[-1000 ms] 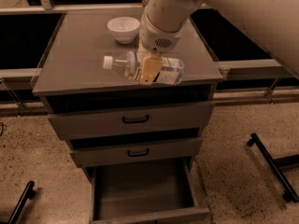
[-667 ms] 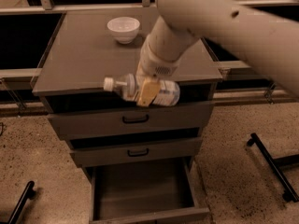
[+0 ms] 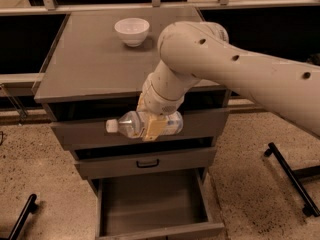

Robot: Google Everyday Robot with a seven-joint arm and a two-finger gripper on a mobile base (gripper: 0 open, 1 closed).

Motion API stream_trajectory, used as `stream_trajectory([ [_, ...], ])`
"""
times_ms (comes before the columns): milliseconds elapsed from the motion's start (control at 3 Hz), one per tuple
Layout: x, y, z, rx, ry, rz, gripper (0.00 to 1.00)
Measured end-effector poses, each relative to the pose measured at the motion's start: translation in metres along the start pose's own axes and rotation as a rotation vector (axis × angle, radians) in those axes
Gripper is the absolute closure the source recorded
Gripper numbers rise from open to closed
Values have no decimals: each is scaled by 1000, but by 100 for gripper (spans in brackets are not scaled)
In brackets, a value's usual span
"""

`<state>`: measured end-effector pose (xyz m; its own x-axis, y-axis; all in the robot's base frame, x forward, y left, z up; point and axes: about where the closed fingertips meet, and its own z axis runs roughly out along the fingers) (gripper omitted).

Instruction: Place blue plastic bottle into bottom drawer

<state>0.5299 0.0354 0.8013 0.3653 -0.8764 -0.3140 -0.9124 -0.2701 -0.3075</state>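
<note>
The blue plastic bottle [image 3: 130, 125] is clear with a white cap pointing left. It lies sideways in my gripper [image 3: 151, 125], which is shut on it. The gripper holds it in the air in front of the top drawer's face, above the open bottom drawer [image 3: 150, 204]. The bottom drawer is pulled out, a wide shallow grey box with a bare floor. My cream arm [image 3: 235, 69] reaches in from the right across the cabinet top.
A white bowl [image 3: 132, 30] stands at the back of the grey cabinet top [image 3: 90, 59]. The middle drawer [image 3: 145, 163] with a black handle is shut. Black chair legs [image 3: 292, 176] stand on the speckled floor at right, another leg [image 3: 20, 216] at lower left.
My gripper has carried the bottle off the cabinet top, forward and downward, to in front of the top drawer's face. The arm has swung down with it.
</note>
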Motion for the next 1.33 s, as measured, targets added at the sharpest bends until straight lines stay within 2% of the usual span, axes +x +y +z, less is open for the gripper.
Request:
stream_trajectory([
  [333,1,0,11,15,50,-13,100],
  [667,28,32,66,-25,56,-34,100],
  [1000,63,70,126,-91,35,-72,100],
  [1333,68,79,140,-110,27,-78,100],
])
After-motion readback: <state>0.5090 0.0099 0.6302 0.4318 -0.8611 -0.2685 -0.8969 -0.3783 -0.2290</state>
